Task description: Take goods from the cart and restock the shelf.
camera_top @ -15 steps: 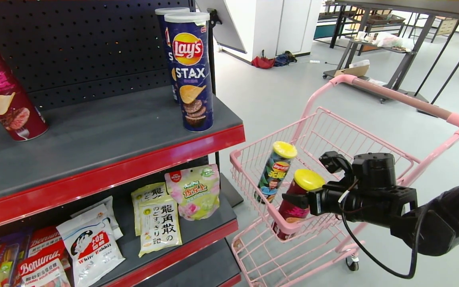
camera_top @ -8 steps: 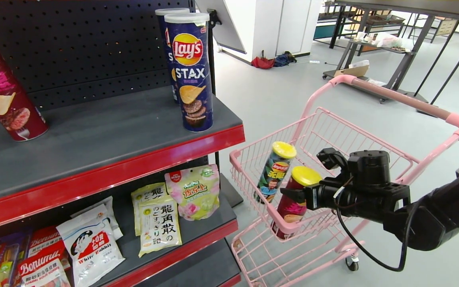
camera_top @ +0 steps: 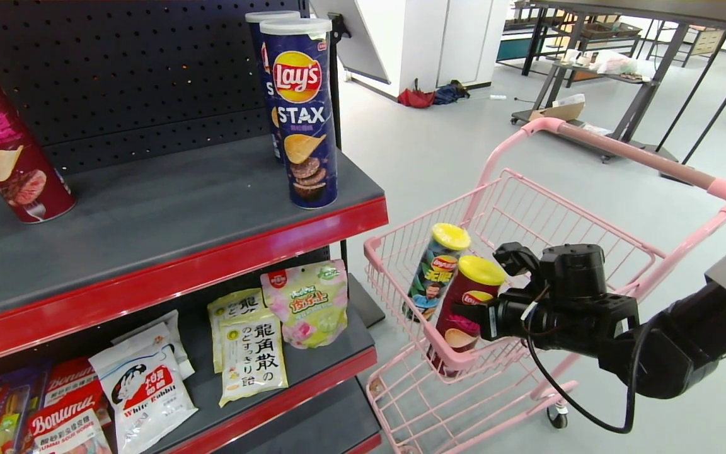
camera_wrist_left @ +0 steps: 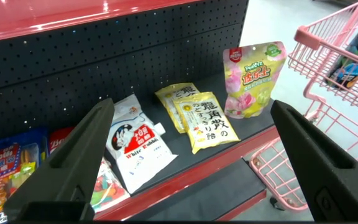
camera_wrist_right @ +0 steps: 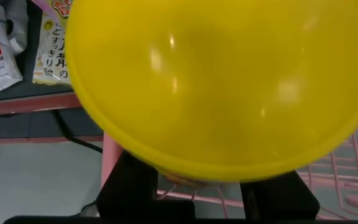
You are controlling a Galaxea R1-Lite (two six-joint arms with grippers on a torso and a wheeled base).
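A: Step in hand?

B: The pick from the cart, by my reading. The right gripper (camera_top: 475,282) is inside the pink cart (camera_top: 530,208). Its jaws pinch the red crisp can (camera_top: 467,294) just under the yellow lid (camera_wrist_right: 222,81), one finger across the front and the other behind. The can leans, its foot low in the basket and not clear of the rim.

A: What sits next to it?

B: A second can with a green-and-blue wrap (camera_top: 437,277), also yellow-lidded, just beyond the gripper's tip. Touching the held can or a hair apart, cannot tell which.

A: The other arm?

B: The left gripper (camera_wrist_left: 191,106) is spread wide and holds nothing. It faces the lower shelf tier (camera_wrist_left: 260,124), where yellow sachets (camera_wrist_left: 207,118) and a white sweet bag (camera_wrist_left: 135,146) lie flat and a pink-green pouch stands upright.

A: Next move?

B: Probably a lift until the can's foot passes the cart wire, without knocking the neighbour. Then a carry across to the upper shelf board (camera_top: 167,208), well beyond the tip of the right gripper. There is bare board between the navy cans (camera_top: 303,113) at the cart end and a lone red can (camera_top: 10,145) at the far end. That gap looks the likely spot. The can is tall and narrow, so I judge it will tip unless set down upright.
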